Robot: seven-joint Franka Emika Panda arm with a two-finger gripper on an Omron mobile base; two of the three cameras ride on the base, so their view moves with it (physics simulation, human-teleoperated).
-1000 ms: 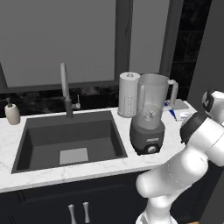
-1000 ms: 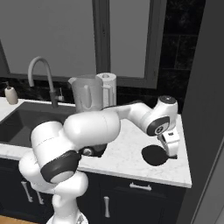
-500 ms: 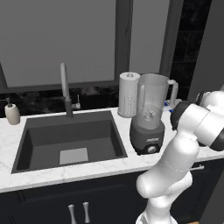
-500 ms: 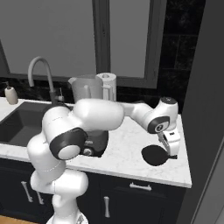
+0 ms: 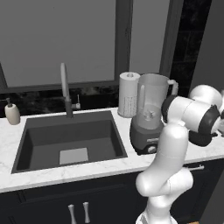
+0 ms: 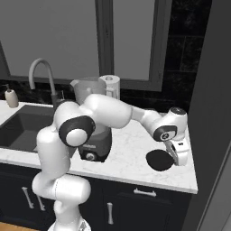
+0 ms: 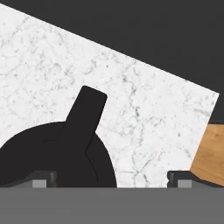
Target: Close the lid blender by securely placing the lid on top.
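Hovering low over the table [image 6: 131, 151] near its front right corner, the tool [image 7: 111, 179] has its jaws spread wide with nothing between them. In the hand view the two tips sit at the bottom edge, one over the lid [image 7: 57, 153] and the other over bare marble, so the lid looks off-centre in the gap rather than straddled. My guess is it needs to shift sideways before it clamps.

The lid lies flat on the marble with its tab pointing away from the camera, and in the right base view it's the dark disc [image 6: 159, 160] just beside the tool [image 6: 177, 155]. That's probably why the arm reaches so far out to the right.

Further back, the blender [image 6: 92, 122] stands upright well apart from the lid, jar top open, handle visible in the left base view [image 5: 151, 116]. Behind it is a paper towel roll [image 5: 129, 94], then the sink [image 5: 70, 140] and faucet [image 5: 65, 89] off to the left.
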